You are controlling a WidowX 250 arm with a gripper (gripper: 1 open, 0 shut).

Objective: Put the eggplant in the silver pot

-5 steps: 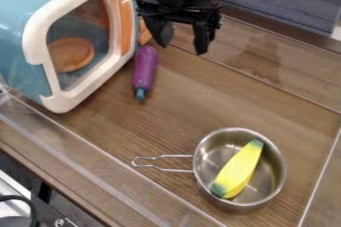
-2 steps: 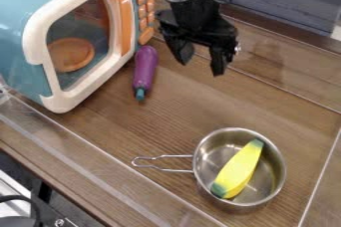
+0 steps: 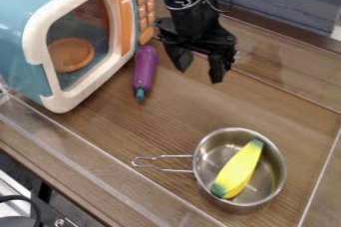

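Lowered: my gripper (image 3: 197, 64), jaws apart and empty, came down beside eggplant (image 3: 144, 71); pot (image 3: 241, 167) awaited; grasp not yet made.

Glossy purple eggplant (image 3: 144, 71) lies flat, stem nearest; shiny silver pot (image 3: 240, 167) sits well apart.
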